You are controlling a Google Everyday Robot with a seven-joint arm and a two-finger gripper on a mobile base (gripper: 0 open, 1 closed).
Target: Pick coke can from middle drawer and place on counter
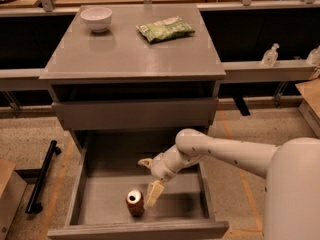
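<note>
The coke can (134,203) stands upright on the floor of the open middle drawer (90,204), near its front. My gripper (149,179) hangs inside the drawer just right of and above the can. It is open, with one tan finger (154,194) pointing down right beside the can and the other (145,161) sticking out to the upper left. The can is not between the fingers. The grey counter (130,54) is the cabinet top above the drawers.
A white bowl (96,18) and a green snack bag (165,29) lie at the back of the counter. The shut upper drawer front (135,114) overhangs the open drawer. A black bar (42,176) lies on the floor at left. My arm (235,154) reaches in from the right.
</note>
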